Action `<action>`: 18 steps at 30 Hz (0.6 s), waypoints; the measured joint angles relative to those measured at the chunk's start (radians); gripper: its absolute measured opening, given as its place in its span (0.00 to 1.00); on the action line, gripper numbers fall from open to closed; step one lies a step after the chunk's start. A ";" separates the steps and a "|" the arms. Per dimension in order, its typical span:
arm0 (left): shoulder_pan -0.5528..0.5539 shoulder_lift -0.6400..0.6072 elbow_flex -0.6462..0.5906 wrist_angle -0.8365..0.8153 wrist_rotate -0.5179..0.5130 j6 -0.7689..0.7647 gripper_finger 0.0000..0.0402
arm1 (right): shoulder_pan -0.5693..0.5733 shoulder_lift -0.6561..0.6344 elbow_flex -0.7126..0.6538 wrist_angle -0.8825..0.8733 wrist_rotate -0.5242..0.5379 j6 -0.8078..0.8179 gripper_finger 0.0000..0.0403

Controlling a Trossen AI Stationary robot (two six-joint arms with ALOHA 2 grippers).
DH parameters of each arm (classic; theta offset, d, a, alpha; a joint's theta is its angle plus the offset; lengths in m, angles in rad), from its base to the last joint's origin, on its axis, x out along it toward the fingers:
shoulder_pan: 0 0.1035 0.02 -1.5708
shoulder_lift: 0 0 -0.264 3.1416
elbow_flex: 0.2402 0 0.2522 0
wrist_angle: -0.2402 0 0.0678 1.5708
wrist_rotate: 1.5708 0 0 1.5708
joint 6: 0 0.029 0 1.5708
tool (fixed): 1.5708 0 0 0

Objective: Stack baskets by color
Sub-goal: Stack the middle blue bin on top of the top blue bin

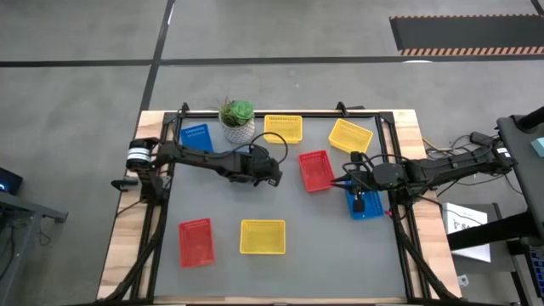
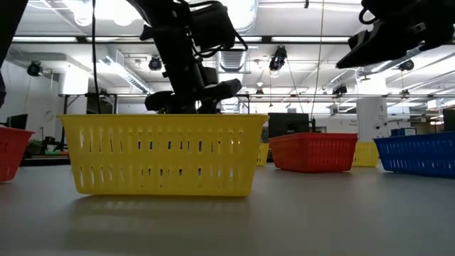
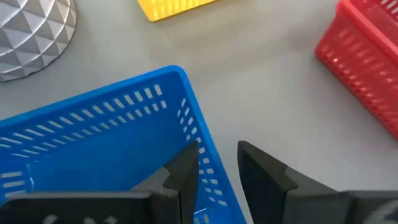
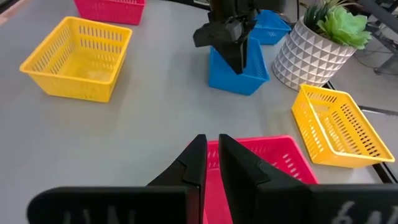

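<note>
My left gripper (image 1: pixel 270 175) (image 3: pixel 217 149) is near the table's middle, part open over a blue basket (image 3: pixel 93 137) (image 4: pixel 249 74) that my arm mostly hides in the high view. A second blue basket (image 1: pixel 196 136) sits at the far left and a third (image 1: pixel 369 207) at the right. Red baskets (image 1: pixel 315 170) (image 1: pixel 196 241) and yellow baskets (image 1: pixel 283 127) (image 1: pixel 350 135) (image 1: pixel 263 236) stand apart on the table. My right gripper (image 1: pixel 342 181) (image 4: pixel 211 165) hovers shut and holds nothing, just right of the middle red basket (image 4: pixel 267 155). My left gripper straddles the blue basket's wall near a corner (image 3: pixel 208 165), with one finger (image 3: pixel 183 171) inside and the other (image 3: pixel 264 171) outside. The fingers slant down from the table's left side. Whether the basket's bottom is on the table or just above it, I cannot tell.
A green plant in a white faceted pot (image 1: pixel 237 121) (image 4: pixel 311 53) stands at the far edge, close beside the basket under my left gripper. A black frame (image 1: pixel 395 170) runs around the grey mat. Bare mat lies between the near baskets and the middle.
</note>
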 joint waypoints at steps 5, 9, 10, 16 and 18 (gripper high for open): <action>0.005 0.005 0.000 0.002 -0.001 0.018 0.24 | 0.000 0.000 0.000 -0.004 0.000 -0.004 0.08; 0.007 0.030 -0.001 0.007 0.002 0.019 0.24 | 0.000 0.000 0.000 -0.004 0.001 -0.005 0.08; 0.008 0.037 -0.001 0.010 0.002 0.019 0.24 | 0.000 0.000 0.000 -0.004 0.000 -0.005 0.08; 0.009 0.065 0.000 0.021 0.003 0.020 0.24 | 0.000 0.000 0.000 -0.005 0.001 -0.005 0.08; 0.009 0.066 0.001 0.019 0.004 0.020 0.24 | 0.000 0.000 0.000 -0.005 0.001 -0.006 0.08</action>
